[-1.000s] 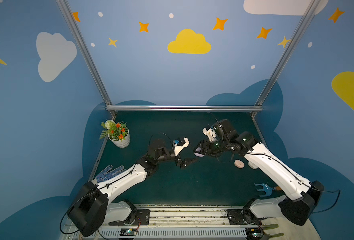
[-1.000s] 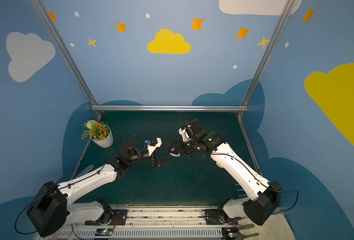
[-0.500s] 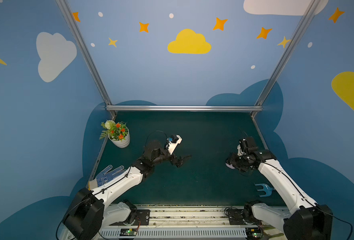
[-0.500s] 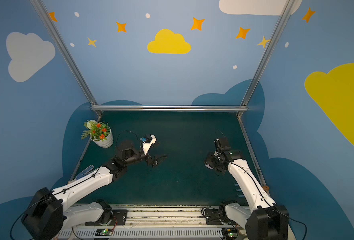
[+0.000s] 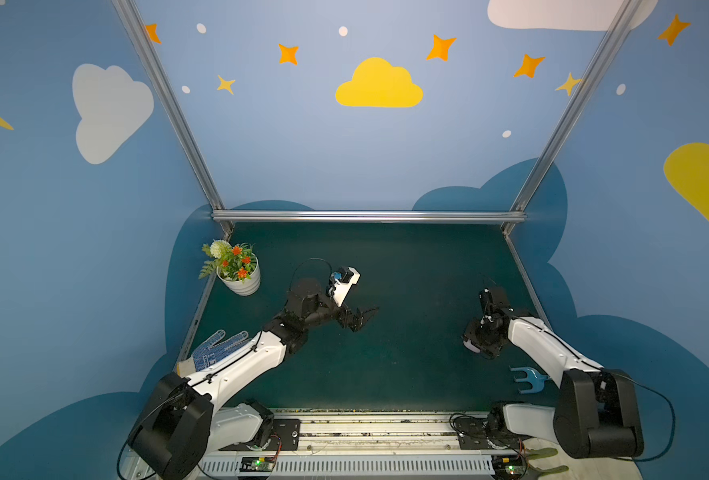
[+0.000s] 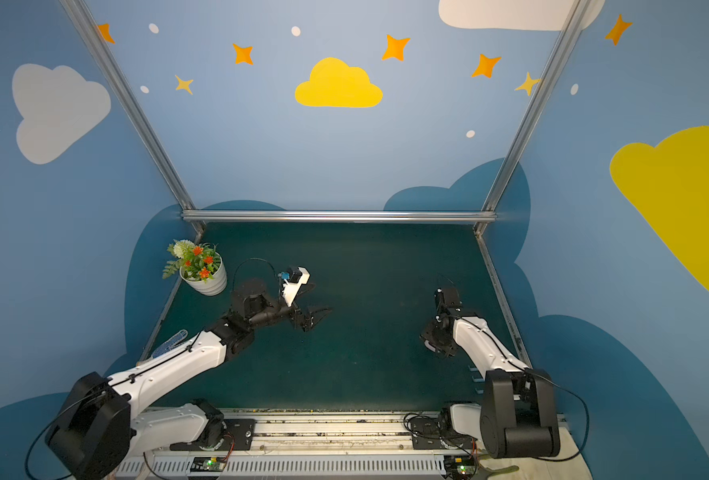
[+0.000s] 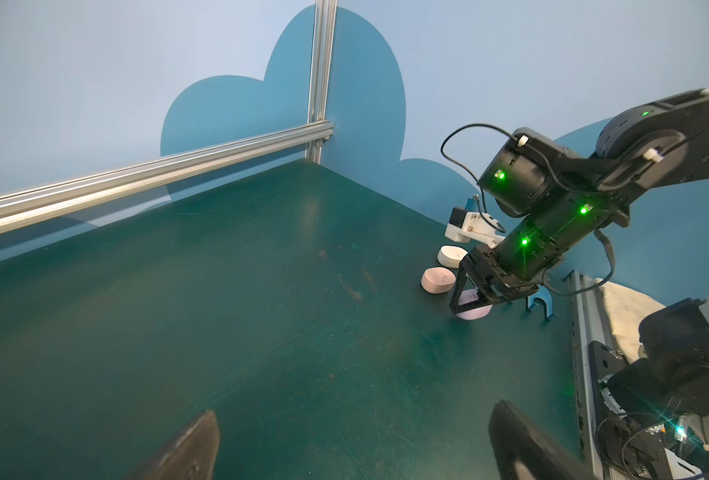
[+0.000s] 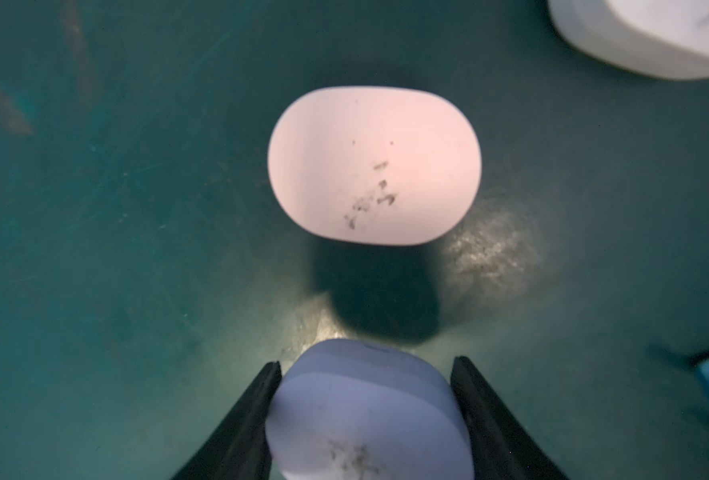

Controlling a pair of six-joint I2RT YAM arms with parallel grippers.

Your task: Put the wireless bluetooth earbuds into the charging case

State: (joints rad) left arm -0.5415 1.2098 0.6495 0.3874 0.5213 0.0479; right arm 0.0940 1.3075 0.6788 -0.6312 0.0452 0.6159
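- 3 closed charging cases by table [image 7: 261,291] right edge: white case [image 8: 656,33], pink case [image 8: 373,166], lavender case [image 8: 369,411]
- right gripper [image 8: 367,363]: 1, clamped on lavender case
- left gripper [image 7: 357,415]: 1, fingers wide apart, empty

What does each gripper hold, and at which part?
The right gripper grips the lavender charging case by its two opposite sides; the left gripper is open and empty.

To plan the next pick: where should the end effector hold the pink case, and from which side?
Probably from above, pinching the pink case across its shorter width, on the two longer sides. It lies flat and closed, an oval, apart from the lavender case.
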